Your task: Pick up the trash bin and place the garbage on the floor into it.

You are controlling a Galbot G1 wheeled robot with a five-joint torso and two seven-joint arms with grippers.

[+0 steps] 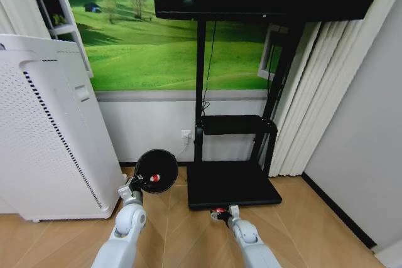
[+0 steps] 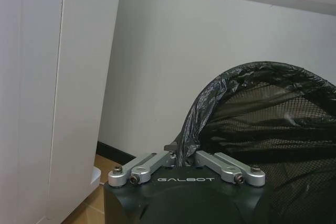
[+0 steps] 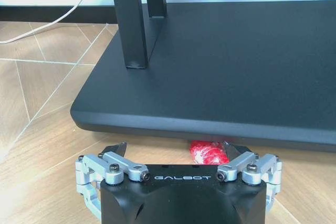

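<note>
Hovering low over the wooden floor [image 1: 188,236], the right gripper [image 1: 223,213] is seen at the front edge of the flat black TV stand base [image 3: 226,72]; in the right wrist view its fingers [image 3: 113,150] are spread wide, and a small crumpled red wrapper [image 3: 208,152] is caught just inside the one finger, lying on the floor against the base's edge, not clamped. Beside it, on the robot's left, the left gripper [image 1: 133,183] is held raised, its jaws pinched shut on the rim of the small black round mesh trash bin [image 1: 156,171], which is carried off the floor and tipped so that its mouth faces the head camera. A black plastic liner [image 2: 210,98] is seen folded over that rim in the left wrist view. Inside the bin a small red-and-white piece [image 1: 154,177] is visible. Just to the left, the tall white perforated appliance [image 1: 50,130] is planted on the floor, and behind everything the white wall [image 1: 144,133] with a meadow mural [image 1: 144,48] is seen.
</note>
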